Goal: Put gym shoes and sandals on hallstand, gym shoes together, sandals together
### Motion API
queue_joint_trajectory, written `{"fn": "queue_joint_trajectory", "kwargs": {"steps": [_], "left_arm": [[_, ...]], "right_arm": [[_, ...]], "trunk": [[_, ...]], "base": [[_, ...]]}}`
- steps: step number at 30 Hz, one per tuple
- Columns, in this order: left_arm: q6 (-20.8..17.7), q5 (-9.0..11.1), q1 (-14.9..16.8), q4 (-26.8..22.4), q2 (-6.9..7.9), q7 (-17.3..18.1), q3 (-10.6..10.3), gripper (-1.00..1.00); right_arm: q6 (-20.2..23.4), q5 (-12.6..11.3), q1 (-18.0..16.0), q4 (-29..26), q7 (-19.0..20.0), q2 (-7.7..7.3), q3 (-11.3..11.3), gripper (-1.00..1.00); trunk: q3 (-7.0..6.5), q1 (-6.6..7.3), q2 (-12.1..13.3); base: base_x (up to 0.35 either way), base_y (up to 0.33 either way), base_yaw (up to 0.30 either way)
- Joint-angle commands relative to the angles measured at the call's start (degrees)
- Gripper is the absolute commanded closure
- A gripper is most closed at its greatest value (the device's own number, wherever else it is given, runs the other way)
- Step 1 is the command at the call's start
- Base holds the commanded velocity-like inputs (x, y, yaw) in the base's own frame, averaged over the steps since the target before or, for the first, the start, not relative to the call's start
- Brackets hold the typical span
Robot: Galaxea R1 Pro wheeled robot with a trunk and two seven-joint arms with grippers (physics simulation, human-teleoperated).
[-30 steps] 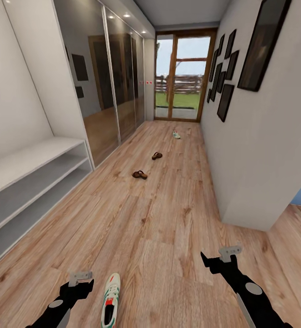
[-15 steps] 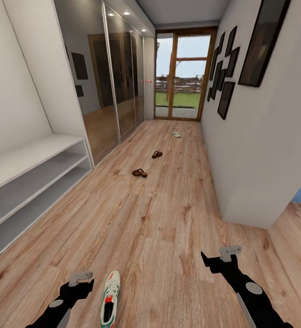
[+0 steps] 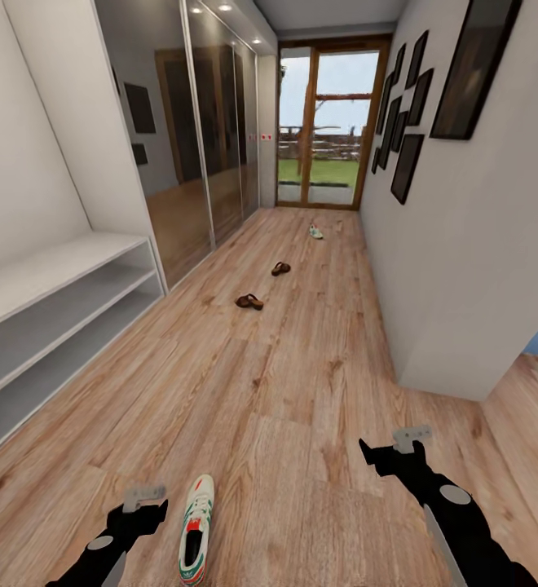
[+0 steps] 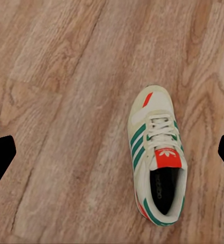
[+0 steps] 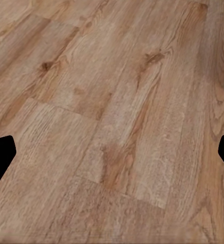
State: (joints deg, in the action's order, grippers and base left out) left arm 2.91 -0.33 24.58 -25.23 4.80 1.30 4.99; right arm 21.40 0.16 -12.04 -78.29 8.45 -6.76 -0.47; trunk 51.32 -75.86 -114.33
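cream gym shoe (image 4: 158, 160); trefoil-logo tongue

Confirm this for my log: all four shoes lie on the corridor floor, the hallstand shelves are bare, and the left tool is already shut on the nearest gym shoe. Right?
Not quite. The left tool is open and apart from the nearest gym shoe, which lies untouched on the corridor floor beside it, as the left wrist view shows. The rest stands.

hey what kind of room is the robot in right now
Most likely a home corridor or entry hall: a long wood-plank floor runs to a glazed door onto a garden, with a pale grey shoe rack on one wall and shoes such as a gym shoe lying about.
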Motion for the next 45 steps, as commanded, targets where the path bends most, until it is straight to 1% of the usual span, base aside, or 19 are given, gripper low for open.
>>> {"fn": "queue_joint_trajectory", "kwargs": {"steps": [1,3,4,5,10,18,24,27,38,45], "left_arm": [[0.2,0.0,0.0,0.0,-0.03,0.1,0.2,-1.0],[0.2,-0.1,0.0,0.1,-0.04,0.1,0.2,-1.0],[0.2,-0.1,0.0,0.1,-0.04,0.1,0.2,-1.0],[0.2,-0.1,0.0,0.1,-0.05,0.1,0.2,-1.0],[0.2,0.0,0.0,0.1,-0.05,0.2,0.2,-1.0],[0.2,0.0,0.0,0.1,-0.11,0.2,0.2,-1.0],[0.2,0.0,0.0,0.1,-0.19,0.3,0.2,-1.0],[0.2,0.0,0.0,0.1,-0.48,0.3,0.2,-1.0],[0.2,-0.1,0.0,0.1,-1.5,0.2,0.1,-1.0],[0.2,-0.1,0.0,0.1,-1.71,0.2,0.1,-1.0]], "right_arm": [[1.3,0.0,-0.2,-1.3,0.3,-0.01,-0.1,-1.0],[3.9,0.0,-1.1,-3.8,0.3,0.01,-0.1,-1.0],[3.9,0.0,-1.1,-3.8,0.3,0.01,-0.1,-1.0],[6.2,0.0,-2.6,-5.4,0.3,0.0,-0.1,-1.0],[7.4,0.1,-3.5,-5.8,0.3,0.02,-0.1,-1.0],[7.8,0.1,-3.9,-3.9,0.2,0.07,-0.4,-1.0],[7.8,0.2,-3.9,-2.1,0.3,0.07,-1.9,-1.0],[7.7,0.2,-4.0,-1.3,0.4,0.08,-2.4,-1.0],[7.6,0.3,-4.0,-0.7,0.5,0.08,-2.5,-1.0],[7.6,0.3,-4.0,-0.6,0.5,0.1,-2.5,-1.0]], "trunk": [[0.33,-0.22,-0.4],[0.87,-0.66,-1.2],[1.14,-0.88,-1.6],[1.41,-1.1,-2.0],[2.76,-2.2,-4.0],[4.92,-3.95,-7.3],[6.55,-5.27,-9.7],[7.36,-5.93,-10.9],[10.34,-8.35,-15.3],[12.23,-9.88,-18.1]], "base": [[0.0,0.0,0.0],[0.0,0.0,0.0],[0.0,0.0,0.0],[0.0,0.0,0.0],[0.0,0.0,0.0],[0.0,0.0,0.0],[0.0,0.0,0.0],[0.0,0.0,0.0],[0.0,0.0,0.0],[0.0,0.0,-0.034]]}}
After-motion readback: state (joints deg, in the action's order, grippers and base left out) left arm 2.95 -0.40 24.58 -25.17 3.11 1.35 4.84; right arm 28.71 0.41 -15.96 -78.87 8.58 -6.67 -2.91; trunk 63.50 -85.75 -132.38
